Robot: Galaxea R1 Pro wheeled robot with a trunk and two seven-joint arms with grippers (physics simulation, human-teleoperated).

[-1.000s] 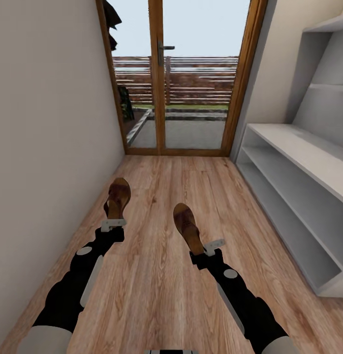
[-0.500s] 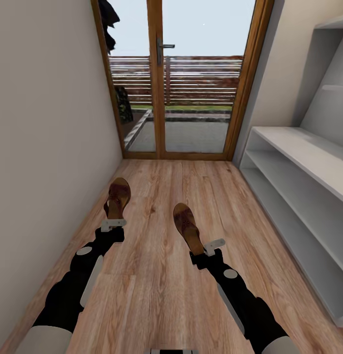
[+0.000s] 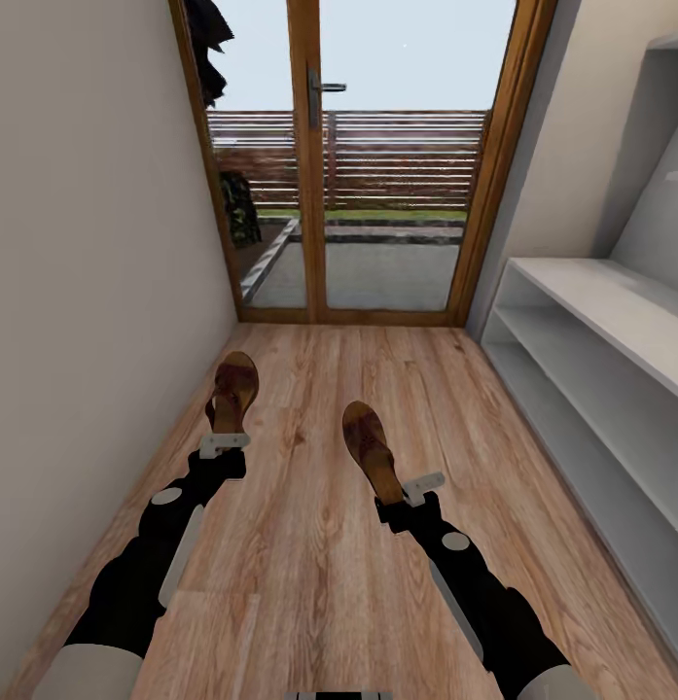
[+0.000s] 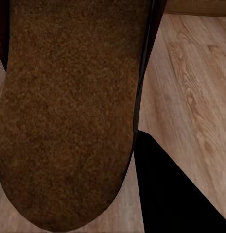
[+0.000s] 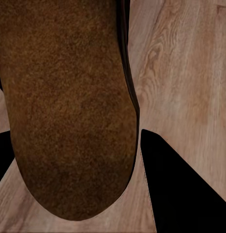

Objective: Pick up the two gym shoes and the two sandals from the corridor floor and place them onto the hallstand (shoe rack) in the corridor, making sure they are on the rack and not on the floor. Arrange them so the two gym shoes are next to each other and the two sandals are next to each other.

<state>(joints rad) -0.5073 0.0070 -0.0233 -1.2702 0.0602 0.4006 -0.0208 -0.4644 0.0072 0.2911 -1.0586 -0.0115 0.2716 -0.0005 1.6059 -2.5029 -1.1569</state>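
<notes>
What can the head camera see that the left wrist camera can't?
Head view: the wooden-framed glass door, the pale-grey shoe rack, both black arms, and the second dark brown leather sandal at the right gripper.

Left wrist view: the fuzzy brown insole texture of the sandal up close.

Both: that sandal at the left gripper, above the light brown wood-plank floor.
</notes>
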